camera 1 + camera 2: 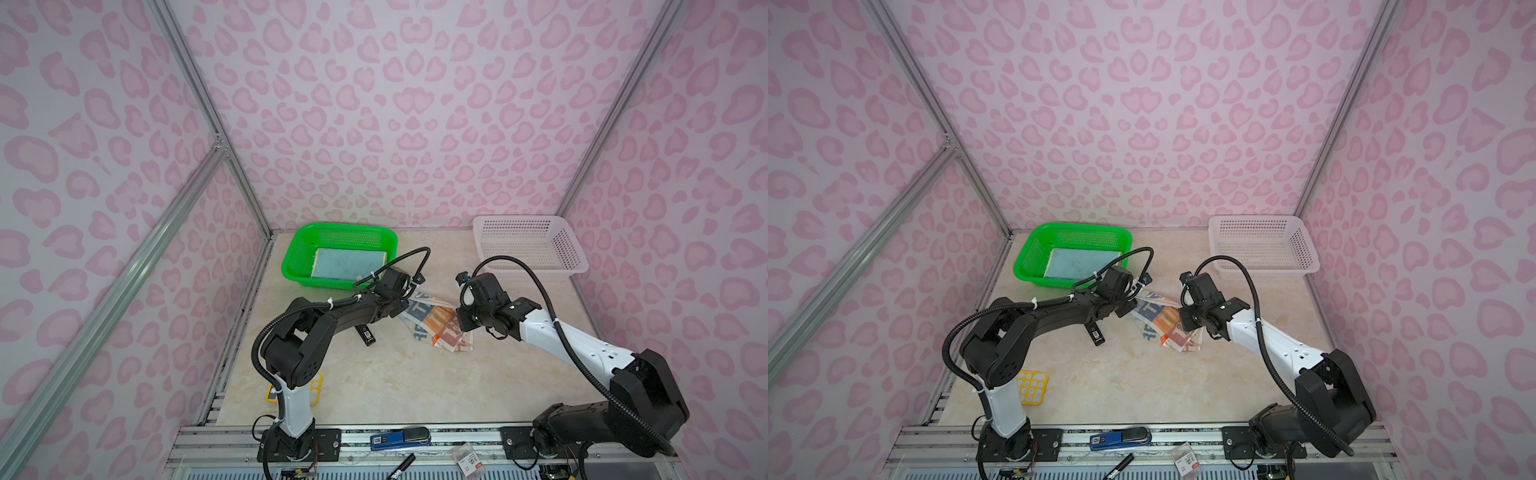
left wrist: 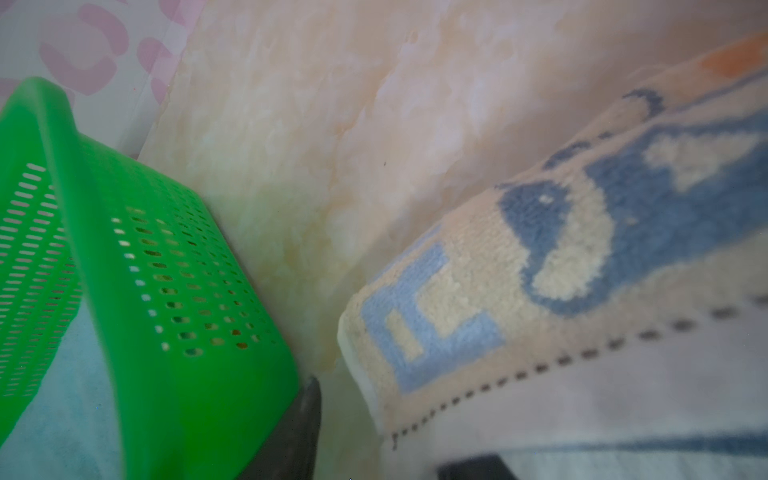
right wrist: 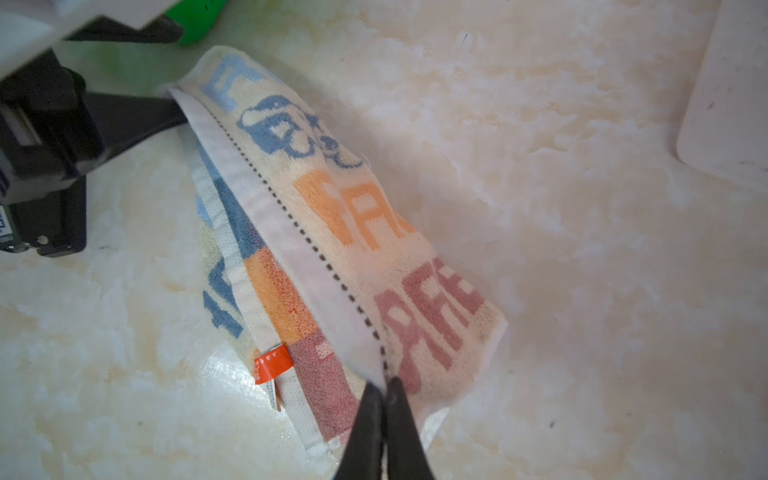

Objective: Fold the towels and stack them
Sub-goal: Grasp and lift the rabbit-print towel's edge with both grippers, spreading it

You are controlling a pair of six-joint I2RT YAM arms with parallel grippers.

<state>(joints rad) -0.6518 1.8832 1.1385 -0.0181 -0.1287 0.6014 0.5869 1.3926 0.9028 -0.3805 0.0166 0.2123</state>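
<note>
A green basket (image 1: 291,262) sat at the far left of the marbled worktop (image 1: 395,382), with a light blue towel (image 1: 349,264) lying flat inside it, apparently folded and put away. Just to its right, the left fingers (image 3: 166,111) reached the far corner of a cream lettered towel (image 3: 365,216) in the middle of the worktop. They straddled that corner, but I could not tell whether they had closed on it: the wrist hid them from above and the close view was blurred.

The towel lay partly doubled over, its stitched hem raised in a ridge, probably so both arms could carry one edge across into a fold. An orange tag (image 3: 272,365) poked out of the lower layer. At the near end of the hem, the right fingers (image 3: 372,405) were pinched tight on the cloth.

A white basket (image 1: 575,255) stood at the far right, well apart. The towel's lettering was cut off by the fold. No other towels were visible.
</note>
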